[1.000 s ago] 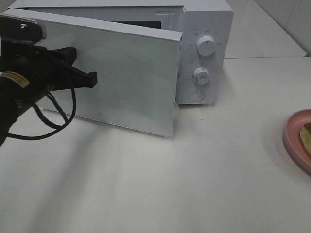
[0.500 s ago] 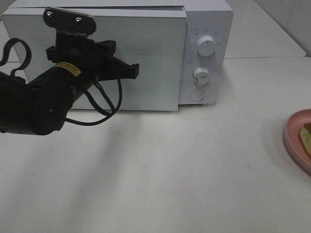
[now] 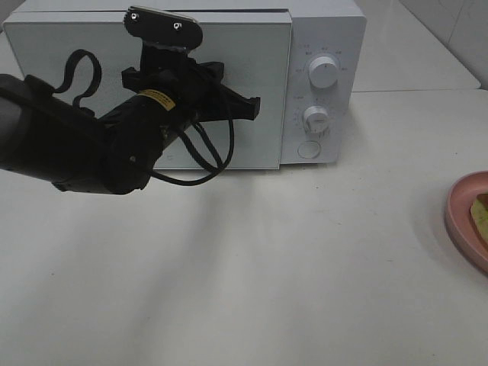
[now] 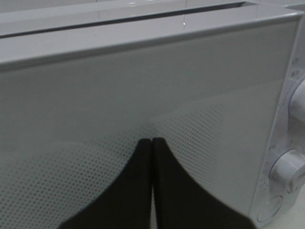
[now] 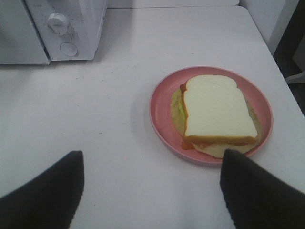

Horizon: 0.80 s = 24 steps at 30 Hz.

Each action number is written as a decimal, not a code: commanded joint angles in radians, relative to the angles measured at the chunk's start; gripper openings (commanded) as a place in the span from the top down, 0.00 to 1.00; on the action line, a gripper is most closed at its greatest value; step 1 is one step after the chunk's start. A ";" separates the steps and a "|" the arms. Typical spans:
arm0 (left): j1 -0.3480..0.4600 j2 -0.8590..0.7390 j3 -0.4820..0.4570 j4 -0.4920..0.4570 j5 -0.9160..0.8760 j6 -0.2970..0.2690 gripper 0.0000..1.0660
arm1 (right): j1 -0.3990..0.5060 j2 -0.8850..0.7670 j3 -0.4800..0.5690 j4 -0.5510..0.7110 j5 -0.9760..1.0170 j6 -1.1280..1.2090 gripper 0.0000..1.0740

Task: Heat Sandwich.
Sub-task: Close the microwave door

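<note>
The sandwich (image 5: 217, 112) lies on a round pink plate (image 5: 162, 95), white bread on top with green filling at its edge. In the exterior high view only a sliver of the sandwich (image 3: 481, 213) and plate (image 3: 460, 217) shows at the right edge. The white microwave (image 3: 324, 38) stands at the back with its door (image 3: 46, 53) nearly shut. My left gripper (image 3: 255, 107) is shut and empty, its tips (image 4: 151, 141) against the door front. My right gripper (image 5: 152, 191) is open and empty, hovering short of the plate.
The microwave's control panel has two knobs (image 3: 323, 72) (image 3: 316, 118) and a round button (image 3: 308, 149). The left arm's cable (image 3: 200, 164) hangs in front of the door. White tabletop (image 3: 267, 267) spans between microwave and plate. The table's edge (image 5: 267, 43) is beyond the plate.
The microwave door has swung from open to nearly shut. My left gripper moved to the right along the door front, shut the whole time. The plate has not moved.
</note>
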 commanded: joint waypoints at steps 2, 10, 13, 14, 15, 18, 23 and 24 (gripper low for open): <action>0.013 0.032 -0.066 -0.051 -0.023 -0.001 1.00 | -0.003 -0.026 0.002 0.002 -0.011 -0.010 0.29; 0.029 0.061 -0.126 -0.073 0.003 -0.001 1.00 | -0.003 -0.026 0.002 0.002 -0.011 -0.010 0.29; 0.029 0.061 -0.127 -0.070 0.004 -0.001 1.00 | -0.003 -0.026 0.002 0.002 -0.011 -0.010 0.29; 0.025 0.060 -0.127 -0.068 0.015 0.002 1.00 | -0.003 -0.026 0.002 0.002 -0.011 -0.010 0.29; 0.024 0.060 -0.127 -0.068 0.018 0.002 1.00 | -0.003 -0.026 0.002 0.002 -0.011 -0.010 0.29; 0.024 0.060 -0.127 -0.068 0.019 0.002 1.00 | -0.003 -0.026 0.002 0.002 -0.011 -0.010 0.29; 0.020 0.049 -0.121 -0.068 0.019 0.006 1.00 | -0.003 -0.026 0.002 0.002 -0.011 -0.010 0.29; 0.018 0.042 -0.112 -0.068 0.020 0.008 1.00 | -0.003 -0.026 0.002 0.002 -0.011 -0.010 0.29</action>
